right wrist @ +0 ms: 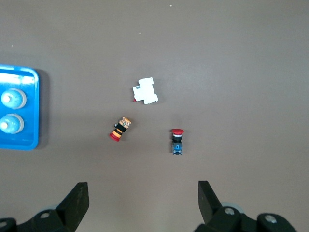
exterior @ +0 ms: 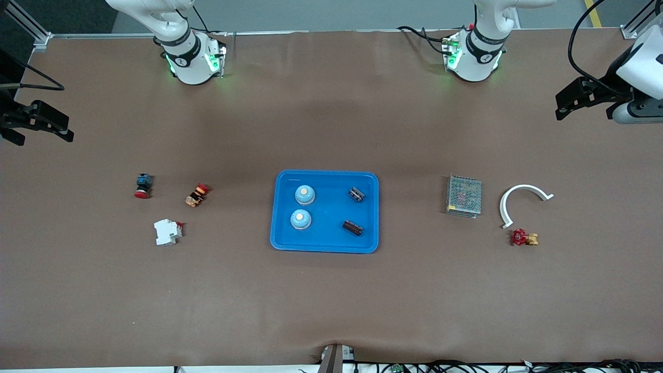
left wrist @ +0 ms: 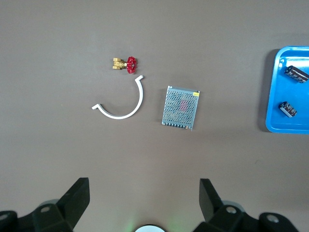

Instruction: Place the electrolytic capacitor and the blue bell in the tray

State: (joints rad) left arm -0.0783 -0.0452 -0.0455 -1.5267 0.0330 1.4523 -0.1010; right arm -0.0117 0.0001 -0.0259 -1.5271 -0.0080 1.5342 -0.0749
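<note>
Brown surface [exterior: 331, 300]: tray [exterior: 325, 246] at centre already holds two blue bells [exterior: 305, 195] and two capacitors [exterior: 356, 195]. Task looks complete. Left end effector [left wrist: 145, 200] and right end effector [right wrist: 144, 200] wide open, empty, parked at their own ends.

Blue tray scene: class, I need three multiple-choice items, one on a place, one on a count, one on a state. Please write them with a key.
1. Where is the metal mesh box?
A. In the tray
B. On the table, toward the left arm's end
C. Under the right hand

2. How many blue bells lie in the tray?
A. One
B. Two
C. Four

3. How do the left hand and right hand stand?
A. Both open, holding nothing
B. Both shut
C. One grips a bell

Key: 1 B, it sits beside the white curved piece. 2 B, two domes beside two capacitors. 3 A, fingers wide apart above bare table.
</note>
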